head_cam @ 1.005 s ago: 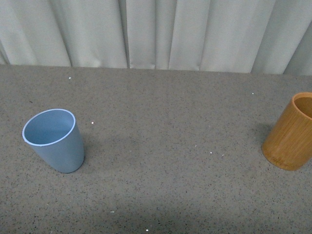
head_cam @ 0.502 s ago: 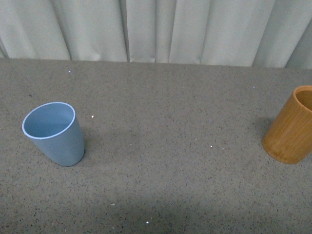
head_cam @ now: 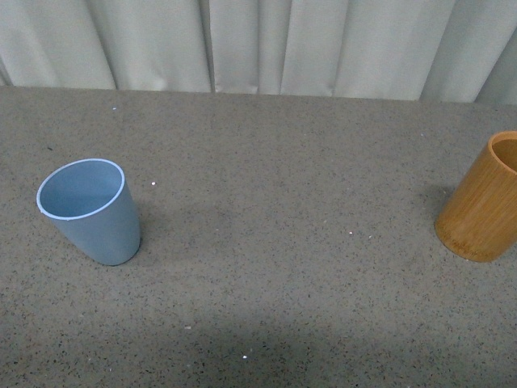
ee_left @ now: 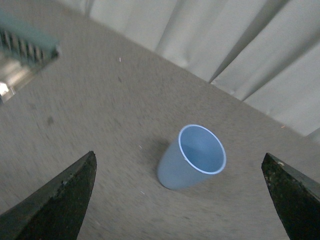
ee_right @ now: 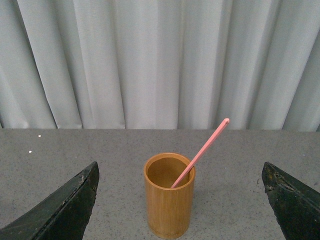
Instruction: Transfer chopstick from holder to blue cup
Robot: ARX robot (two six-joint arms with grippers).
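Note:
The blue cup [head_cam: 89, 210] stands empty at the table's left; the left wrist view shows the blue cup [ee_left: 192, 157] upright ahead of my open left gripper [ee_left: 185, 200], well apart from it. The orange-brown holder [head_cam: 483, 198] sits at the right edge of the front view, partly cut off. In the right wrist view the holder [ee_right: 169, 202] holds one pink chopstick [ee_right: 200, 152] leaning out over its rim. My right gripper [ee_right: 180, 205] is open, facing the holder from a distance. Neither arm appears in the front view.
A grey speckled tabletop [head_cam: 275, 242] spans between cup and holder. White pleated curtains [head_cam: 258, 44] hang behind the table's far edge. A metal and teal fixture [ee_left: 22, 55] shows at a corner of the left wrist view.
The front view has shifted: cup, holder and table edge sit higher in the picture than one second ago. Nothing on the table has moved.

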